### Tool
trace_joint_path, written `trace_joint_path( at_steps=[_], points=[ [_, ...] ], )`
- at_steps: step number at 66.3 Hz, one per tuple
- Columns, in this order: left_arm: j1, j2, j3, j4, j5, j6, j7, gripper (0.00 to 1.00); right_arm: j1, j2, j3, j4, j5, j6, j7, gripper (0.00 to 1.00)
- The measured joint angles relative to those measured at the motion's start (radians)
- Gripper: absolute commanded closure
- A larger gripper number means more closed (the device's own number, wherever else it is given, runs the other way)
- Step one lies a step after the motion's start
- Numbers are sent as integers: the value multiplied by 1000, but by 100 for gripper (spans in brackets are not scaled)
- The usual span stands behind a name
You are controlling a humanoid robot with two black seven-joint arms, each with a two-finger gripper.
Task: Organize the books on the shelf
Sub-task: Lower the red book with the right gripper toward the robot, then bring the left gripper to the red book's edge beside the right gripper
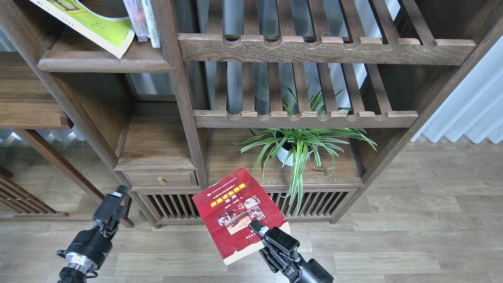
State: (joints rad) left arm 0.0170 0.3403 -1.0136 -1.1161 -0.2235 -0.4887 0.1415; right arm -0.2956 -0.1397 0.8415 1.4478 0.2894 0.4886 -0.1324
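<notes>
Holding item: red book (239, 214), thin paperback, clamped at its lower right corner by the right gripper (257, 230), cover facing up and tilted, carried in the air in front of the cabinet's slatted lower doors (177, 206); the corner grip leaves most of the cover free, likely so the spine edge can be slid in upright beside the others. Cover markings: a yellow title band with characters too small to read, small photos beneath, further small print illegible. Destination: shelf (106, 63), solid dark board at upper left, well apart from the red book. Already there: green book (102, 29), leaning at a slant with black characters partly cut off by the frame; pale book (147, 19) standing upright against the post, spine text not legible. Left gripper (112, 206): low at left over the floor, holding nothing, seen end-on, so cannot tell its opening. Nearby: potted plant (298, 145) on the lower right board. Remaining, by judgement: lift and place the red book.
</notes>
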Motion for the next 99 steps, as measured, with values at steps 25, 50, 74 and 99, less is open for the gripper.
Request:
trace_joint_path(
  at_steps=[25,50,74,99],
  points=[
    [-101,172,24,-53,-39,0,154,0,38,5,-1,-34,-1,0,-1,88],
    [-93,-25,48,-113,-348,0,150,0,59,38,1,-52,0,0,-6,88],
    [-51,-178,87,-133,-362,0,152,0,76,75,1,-52,4,0,-9,88],
    [-32,-263,146,-139,-361,0,159,0,67,93,-1,-52,1,0,-15,87]
  ],
)
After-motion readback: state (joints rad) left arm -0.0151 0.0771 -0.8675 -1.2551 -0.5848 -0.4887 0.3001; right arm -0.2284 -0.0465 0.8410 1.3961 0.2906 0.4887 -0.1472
